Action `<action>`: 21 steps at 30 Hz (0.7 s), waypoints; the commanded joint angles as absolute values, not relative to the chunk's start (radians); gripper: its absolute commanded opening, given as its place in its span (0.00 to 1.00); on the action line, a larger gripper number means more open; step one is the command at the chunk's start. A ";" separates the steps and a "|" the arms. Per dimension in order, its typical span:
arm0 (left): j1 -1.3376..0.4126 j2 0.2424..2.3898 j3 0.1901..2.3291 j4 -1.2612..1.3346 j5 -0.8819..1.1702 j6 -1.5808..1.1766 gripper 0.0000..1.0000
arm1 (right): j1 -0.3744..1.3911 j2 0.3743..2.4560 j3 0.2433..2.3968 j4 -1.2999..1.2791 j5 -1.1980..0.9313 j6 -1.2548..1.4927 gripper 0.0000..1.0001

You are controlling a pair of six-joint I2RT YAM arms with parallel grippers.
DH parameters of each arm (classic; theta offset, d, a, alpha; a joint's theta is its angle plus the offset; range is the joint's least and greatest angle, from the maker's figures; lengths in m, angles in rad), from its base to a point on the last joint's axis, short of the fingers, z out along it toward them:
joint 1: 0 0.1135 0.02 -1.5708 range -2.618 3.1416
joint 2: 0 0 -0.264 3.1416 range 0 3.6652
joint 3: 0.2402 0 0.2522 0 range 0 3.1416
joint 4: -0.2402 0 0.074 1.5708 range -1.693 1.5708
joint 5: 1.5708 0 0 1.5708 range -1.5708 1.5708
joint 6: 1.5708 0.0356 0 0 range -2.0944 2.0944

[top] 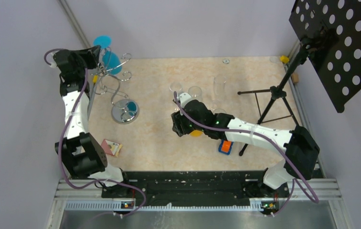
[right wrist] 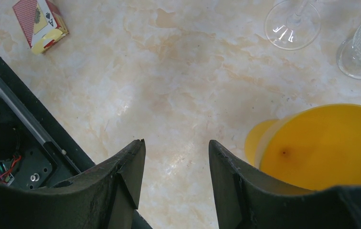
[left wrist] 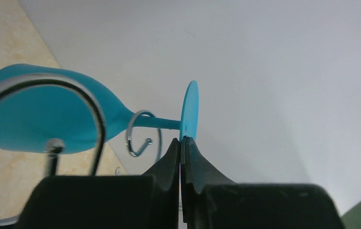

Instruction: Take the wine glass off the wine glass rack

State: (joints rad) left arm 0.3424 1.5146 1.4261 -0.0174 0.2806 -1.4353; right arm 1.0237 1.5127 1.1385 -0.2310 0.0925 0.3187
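Fingers [left wrist: 169, 162] of the left gripper [left wrist: 182, 140] are pressed together at the near rim of the blue wine glass [left wrist: 49, 114] foot; whether that rim is pinched cannot be told. The glass is hung upside down in the rack [left wrist: 129, 135]. The stem is best slid level out of the hook's open side. The wall [left wrist: 264, 71] is close behind, so room is found toward the table [top: 159, 138] middle. The right gripper [right wrist: 176, 148] is spread, empty.

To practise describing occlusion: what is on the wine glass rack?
A blue wine glass hangs on the wine glass rack, its stem through a wire curl. The left gripper is shut on its foot, hiding the foot's near part. The left arm partly covers the rack.
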 commanded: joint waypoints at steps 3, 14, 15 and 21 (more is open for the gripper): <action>0.341 1.478 1.409 0.192 0.363 -1.514 0.00 | 1.037 1.472 1.143 -0.203 0.095 0.332 0.53; 0.364 1.463 1.446 0.104 0.478 -1.498 0.00 | 1.037 1.471 1.145 -0.208 0.096 0.331 0.53; 0.367 1.459 1.449 0.094 0.481 -1.490 0.00 | 1.038 1.471 1.147 -0.207 0.095 0.331 0.53; 0.386 1.423 1.458 0.006 0.439 -1.435 0.00 | 1.038 1.473 1.148 -0.202 0.087 0.334 0.53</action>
State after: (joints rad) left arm 0.3714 1.5017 1.4120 0.0357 0.4522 -1.4845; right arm 1.0241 1.5120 1.1385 -0.2310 0.0921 0.3229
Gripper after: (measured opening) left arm 0.010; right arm 0.530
